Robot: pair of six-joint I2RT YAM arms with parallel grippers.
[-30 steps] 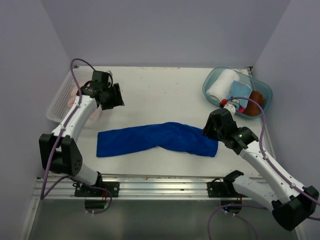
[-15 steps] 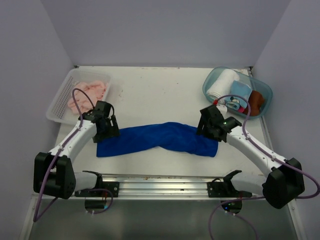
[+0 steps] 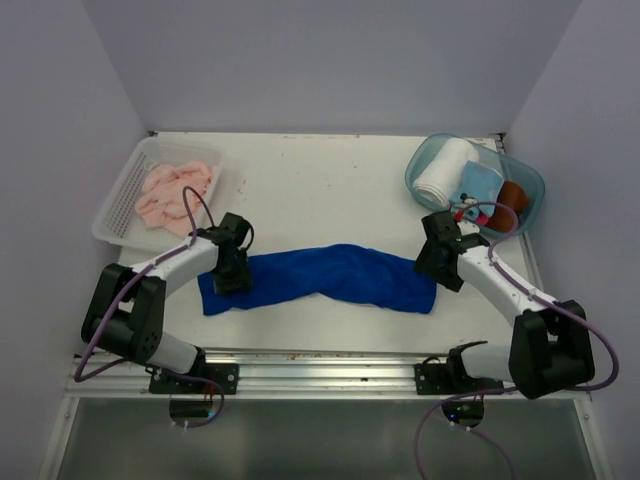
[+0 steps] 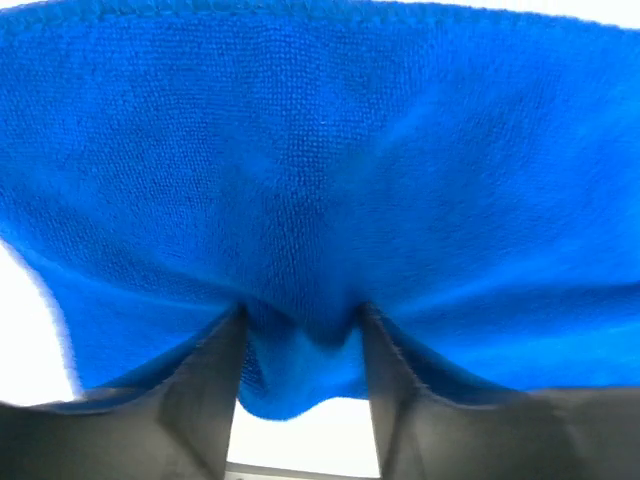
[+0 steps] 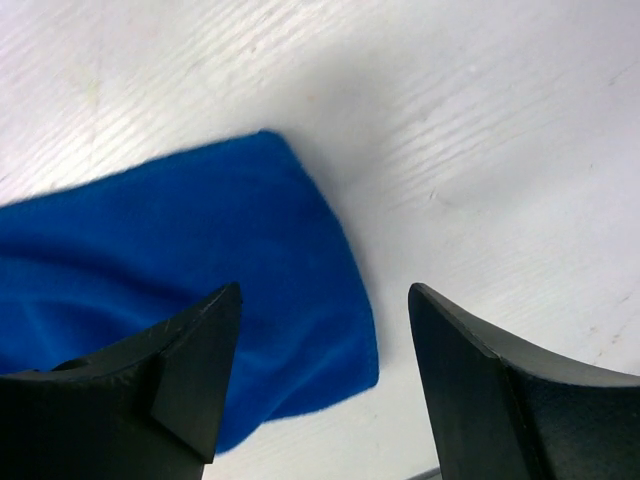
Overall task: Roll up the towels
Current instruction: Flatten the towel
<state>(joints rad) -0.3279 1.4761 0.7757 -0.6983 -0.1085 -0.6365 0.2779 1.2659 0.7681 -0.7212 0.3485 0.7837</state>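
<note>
Across the middle of the counter (image 3: 330,180) the blue towel (image 3: 330,278) is lying stretched out long and unrolled, so the rolling of it is judged as not yet being begun. Its left end is being pinched into a fold by the left tool (image 4: 300,335), clamped on the cloth. Its right end is being straddled by the right tool (image 5: 322,300), held apart with nothing gripped. A white rolled towel (image 3: 440,170) is sitting in the clear tub (image 3: 532,200); pink cloths (image 3: 175,185) are waiting in the white basket (image 3: 115,205).
</note>
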